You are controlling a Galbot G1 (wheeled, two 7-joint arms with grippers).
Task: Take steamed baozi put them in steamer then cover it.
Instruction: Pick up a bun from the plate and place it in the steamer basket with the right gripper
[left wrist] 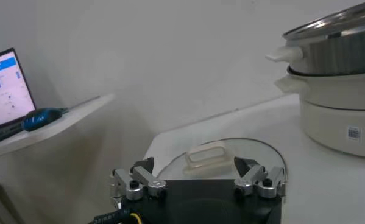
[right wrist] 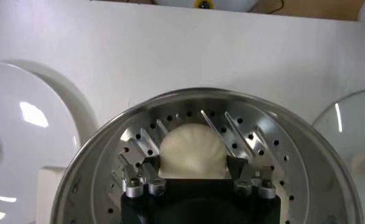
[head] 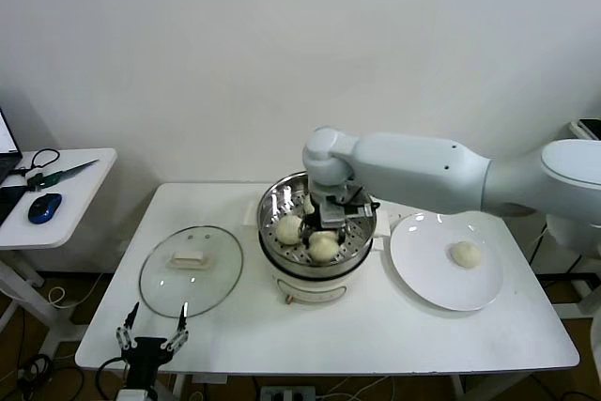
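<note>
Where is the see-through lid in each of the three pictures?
Head view: the lid lies flat on the table, on the robot's left of the steamer.
Left wrist view: lid just beyond the left claw.
Right wrist view: only its rim shows at the edge.
Shared landmark: the steamer.

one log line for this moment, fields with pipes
right gripper in steamer astride baozi | three inside, one on plate | cover on table | left gripper idle, open
</note>
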